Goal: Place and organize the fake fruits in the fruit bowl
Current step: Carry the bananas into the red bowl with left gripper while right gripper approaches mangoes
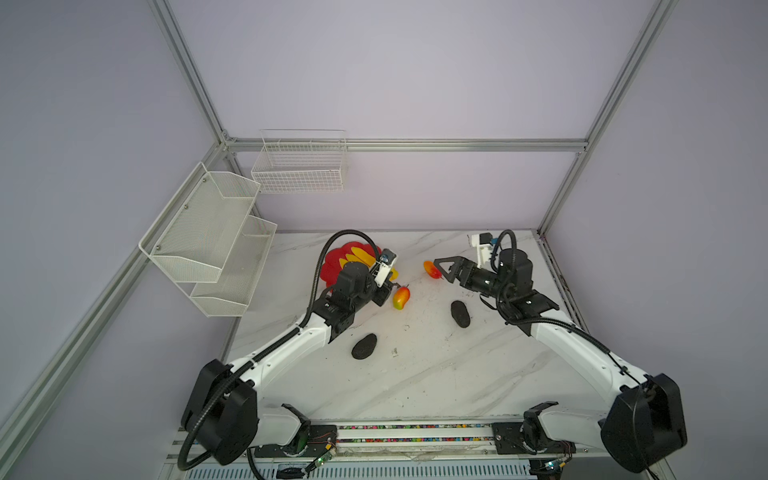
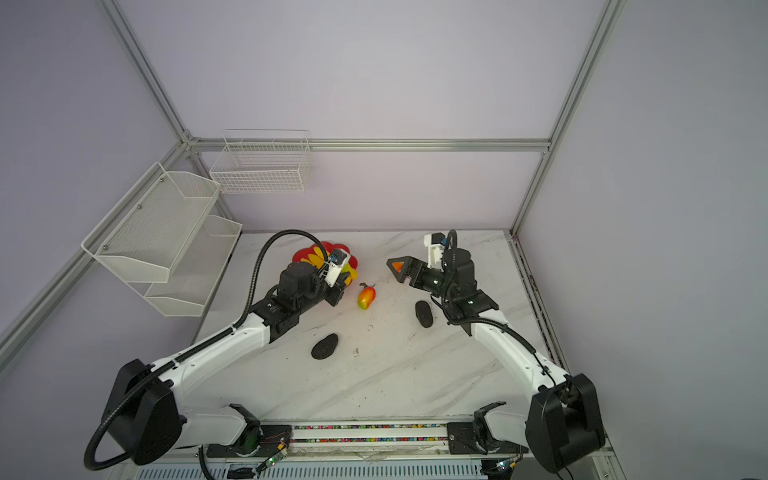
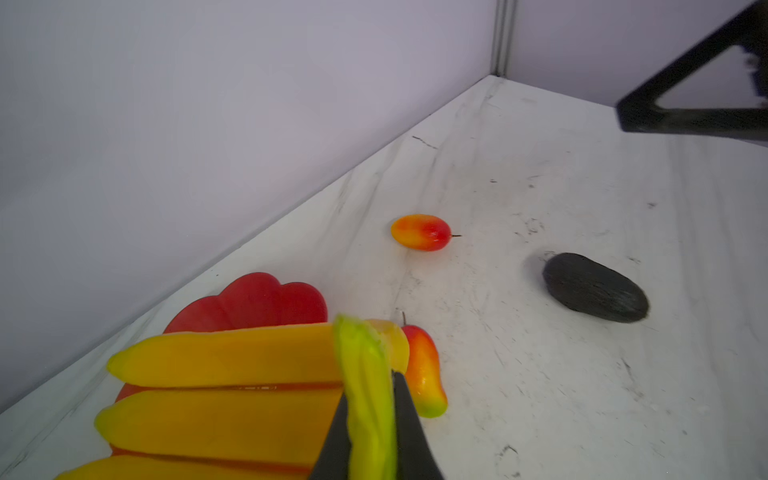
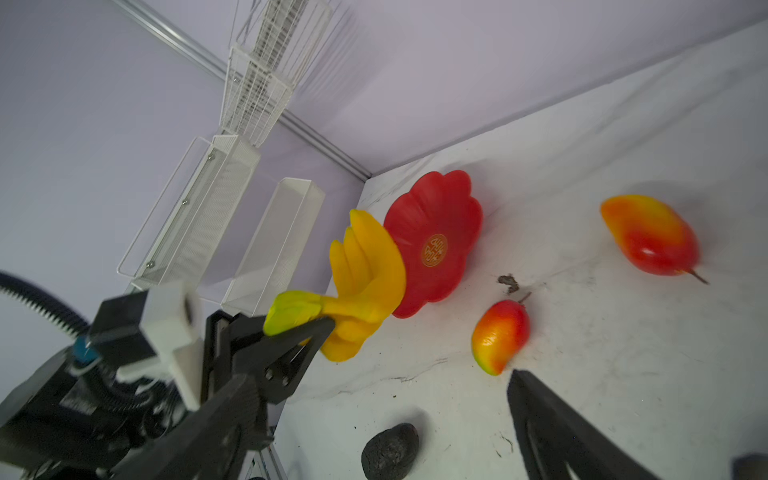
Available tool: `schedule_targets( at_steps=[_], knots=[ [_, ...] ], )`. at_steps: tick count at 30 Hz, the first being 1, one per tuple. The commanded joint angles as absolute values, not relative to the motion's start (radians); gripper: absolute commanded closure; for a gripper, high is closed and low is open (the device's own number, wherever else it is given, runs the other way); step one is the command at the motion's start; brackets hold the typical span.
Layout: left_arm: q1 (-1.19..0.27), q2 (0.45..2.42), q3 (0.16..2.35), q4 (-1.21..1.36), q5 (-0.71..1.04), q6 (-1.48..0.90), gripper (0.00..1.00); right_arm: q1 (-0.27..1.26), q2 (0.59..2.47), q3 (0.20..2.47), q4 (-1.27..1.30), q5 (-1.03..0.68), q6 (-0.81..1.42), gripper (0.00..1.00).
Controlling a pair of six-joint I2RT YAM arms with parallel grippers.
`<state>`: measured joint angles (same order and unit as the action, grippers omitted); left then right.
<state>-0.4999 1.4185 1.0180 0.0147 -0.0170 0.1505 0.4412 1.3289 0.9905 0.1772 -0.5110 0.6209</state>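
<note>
Left pincer [image 3: 370, 390]: at the bottom of the left wrist view, both black fingers [image 3: 409, 419] clamped on the green stem [image 3: 361, 357] of the bananas.
Bananas [image 1: 360, 255]: yellow bunch of three, gripped by the stem. In both top views it overlaps the fruit bowl, left of frame centre. Whether it touches the bowl cannot be told.
Fruit bowl [image 1: 332, 264]: red with a scalloped rim, on the tabletop [image 1: 415, 374] near the back wall. Its gold emblem [image 4: 434, 249] shows in the right wrist view.
Near mango [image 1: 401, 298]: on the tabletop just right of the left pincer, outside the bowl, stem end toward the top of the frame.
Far mango [image 1: 432, 271]: on the tabletop right of centre, beside the right pincer's tip in a top view. The right wrist view shows it apart from the fingers.
Right pincer [image 4: 381, 376]: jaws wide apart, nothing between them, raised off the tabletop.
Upper avocado [image 1: 460, 313]: on the tabletop, just below the right pincer in the frame.
Lower avocado [image 1: 364, 345]: on the tabletop left of centre, beside the left forearm.
Wire baskets [image 1: 299, 166]: white, on the walls at upper left.
</note>
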Motion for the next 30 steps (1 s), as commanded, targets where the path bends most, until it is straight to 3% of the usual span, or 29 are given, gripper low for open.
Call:
schedule_targets(
  at_steps=[1, 6, 11, 30],
  knots=[
    [-0.419, 1.514, 1.169, 0.069, 0.007, 0.103, 0.94, 0.495, 1.438, 1.037, 0.300, -0.485, 0.506, 0.03],
    [-0.365, 1.624, 1.230, 0.115, 0.037, 0.100, 0.94, 0.523, 1.514, 0.907, 0.577, -0.547, 0.360, 0.03],
    [-0.359, 1.699, 1.293, 0.066, 0.041, 0.085, 0.94, 0.535, 1.588, 0.792, 0.776, -0.601, 0.378, 0.03],
    [-0.334, 1.823, 1.250, 0.154, 0.037, 0.049, 0.92, 0.534, 1.612, 0.813, 0.683, -0.574, 0.328, 0.03]
  ],
)
